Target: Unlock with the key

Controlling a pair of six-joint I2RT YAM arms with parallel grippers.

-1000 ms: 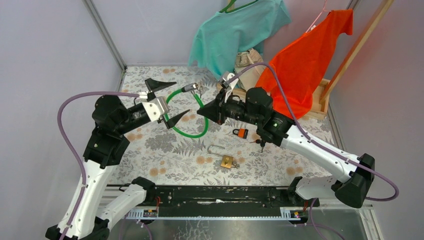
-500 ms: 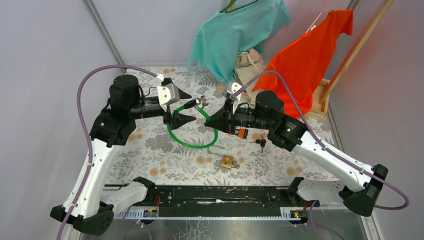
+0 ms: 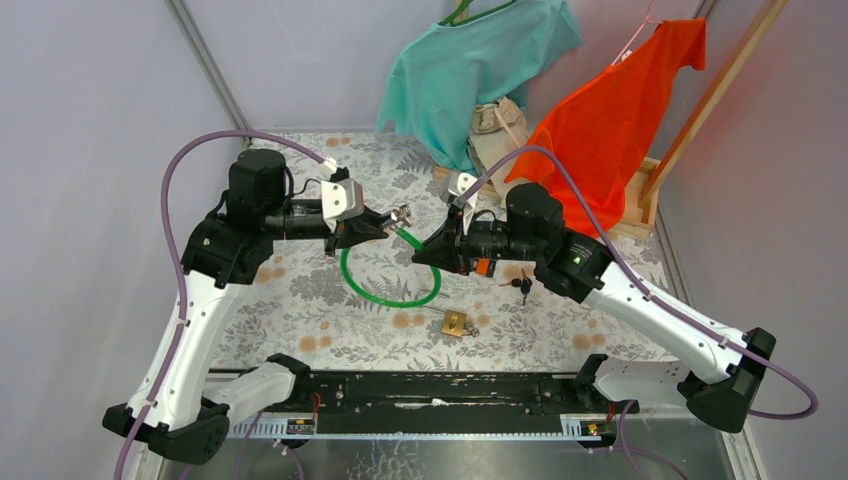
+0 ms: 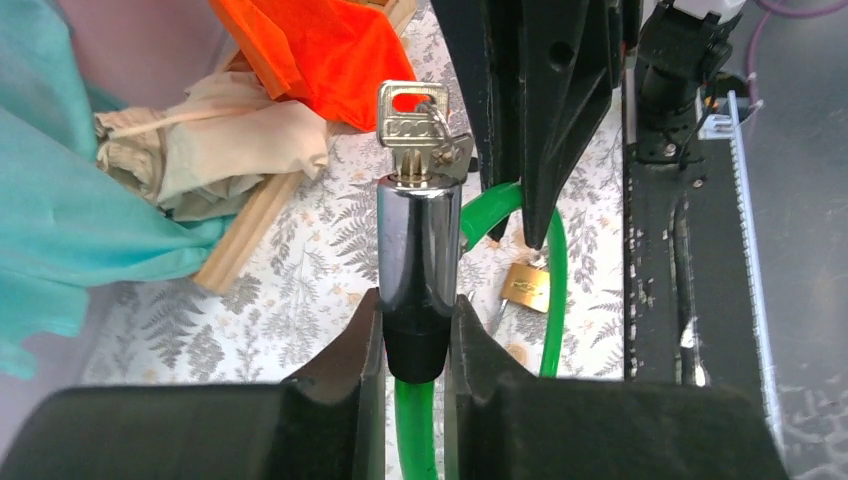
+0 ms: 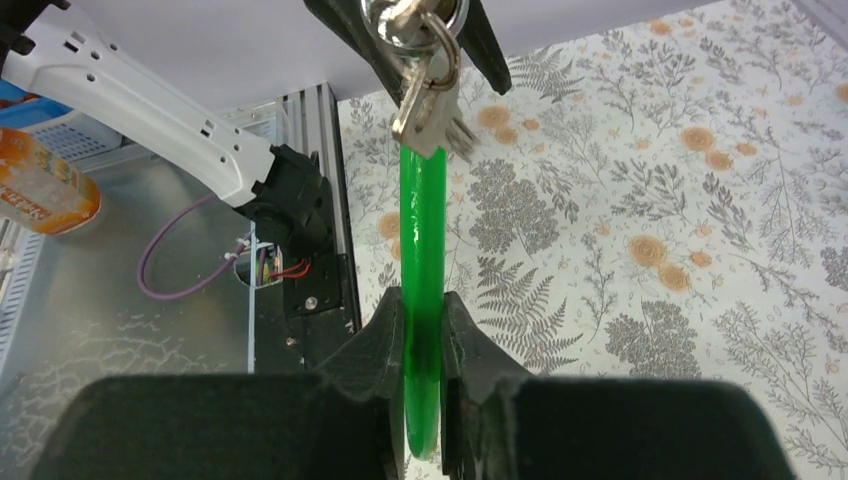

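Observation:
A green cable lock (image 3: pixel 390 297) hangs in a loop between both arms above the floral table. Its chrome cylinder (image 4: pixel 418 235) has a silver key (image 4: pixel 412 122) in its end, with spare keys on a ring (image 5: pixel 430 95). My left gripper (image 4: pixel 417 330) is shut on the black collar at the cylinder's base, also seen from above (image 3: pixel 372 229). A short way along the cable, my right gripper (image 5: pixel 424 310) is shut on the green cable (image 5: pixel 422 250); from above it (image 3: pixel 425 252) faces the left one, just right of the key (image 3: pixel 403 215).
A brass padlock (image 3: pixel 455 322) lies on the table below the loop, with a small orange padlock (image 3: pixel 485 266) and black keys (image 3: pixel 521 286) under the right arm. A teal shirt (image 3: pixel 470 70), an orange shirt (image 3: pixel 610 110) and a wooden rack (image 3: pixel 650 190) stand at the back.
My left gripper swung right to the lock cylinder and went from wide open to shut on it. My right gripper kept hold of the cable and shifted slightly, bringing the lock end to the left one.

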